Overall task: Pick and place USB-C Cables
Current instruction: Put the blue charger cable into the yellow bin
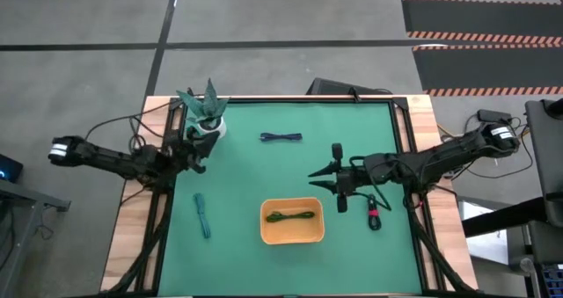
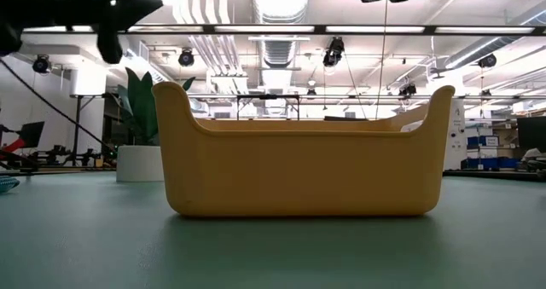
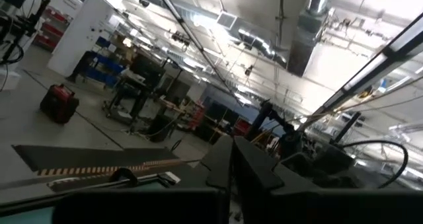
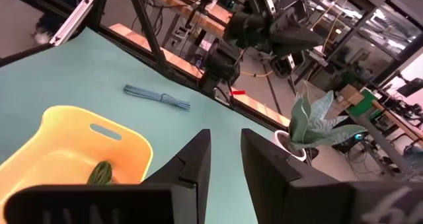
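Four cable bundles show in the high view. The dark blue one [image 1: 281,137] lies on the mat toward the far edge. The teal one [image 1: 202,214] [image 4: 157,96] lies near the left edge. The black one with a red band [image 1: 374,212] lies right of the orange tray. The green one [image 1: 292,216] [image 4: 102,173] lies inside the tray [image 1: 268,232] [image 2: 299,165]. My right gripper [image 1: 313,178] [image 4: 226,158] hovers above the mat, just beyond the tray's far right corner, pointing left, nearly shut and empty. My left gripper [image 1: 197,157] [image 3: 231,164] moves beside the plant pot, shut.
A potted plant [image 1: 207,113] [image 2: 141,127] [image 4: 310,121] stands at the far left corner of the green mat [image 1: 352,254]. A black frame runs along the table's edges. Bare mat lies between the dark blue cable and the tray, and along the near edge.
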Motion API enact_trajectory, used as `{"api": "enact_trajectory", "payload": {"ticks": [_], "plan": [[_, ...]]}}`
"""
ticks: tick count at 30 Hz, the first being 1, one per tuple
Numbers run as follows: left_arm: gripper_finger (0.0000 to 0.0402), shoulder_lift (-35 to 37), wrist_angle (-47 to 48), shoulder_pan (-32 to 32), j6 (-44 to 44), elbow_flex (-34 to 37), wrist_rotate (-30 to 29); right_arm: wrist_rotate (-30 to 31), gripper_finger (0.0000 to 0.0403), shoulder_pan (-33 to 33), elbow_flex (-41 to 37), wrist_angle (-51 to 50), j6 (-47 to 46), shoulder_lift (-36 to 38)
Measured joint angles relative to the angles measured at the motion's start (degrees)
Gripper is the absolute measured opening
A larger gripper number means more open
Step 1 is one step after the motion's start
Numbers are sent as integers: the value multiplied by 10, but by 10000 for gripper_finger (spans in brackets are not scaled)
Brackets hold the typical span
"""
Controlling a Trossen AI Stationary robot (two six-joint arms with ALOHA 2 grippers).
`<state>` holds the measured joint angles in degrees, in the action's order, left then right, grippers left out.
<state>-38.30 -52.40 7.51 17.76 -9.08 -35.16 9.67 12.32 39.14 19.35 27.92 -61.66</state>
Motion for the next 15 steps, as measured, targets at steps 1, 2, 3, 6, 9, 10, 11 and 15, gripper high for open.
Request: {"api": "enact_trajectory", "payload": {"ticks": [1,2,3,6,9,10,11,15], "plan": [[0,-16,1,0,0,-11,-2,0,75,0,-5,-2,2,6],[0,-30,1,0,0,-21,-5,0,75,0,-8,-2,4,12],[0,-45,1,0,0,-33,-7,0,75,0,-10,0,5,18],[0,-93,12,0,1,-64,-10,0,78,0,-18,0,8,36],[0,-134,17,0,21,-101,-12,0,79,0,-25,-12,12,53],[0,-145,30,0,31,-111,-12,0,79,0,-27,-10,12,58],[0,-156,46,0,39,-121,-12,0,78,0,-30,-11,12,63],[0,-185,134,0,98,-167,-12,0,72,0,-33,-20,13,76]]}}
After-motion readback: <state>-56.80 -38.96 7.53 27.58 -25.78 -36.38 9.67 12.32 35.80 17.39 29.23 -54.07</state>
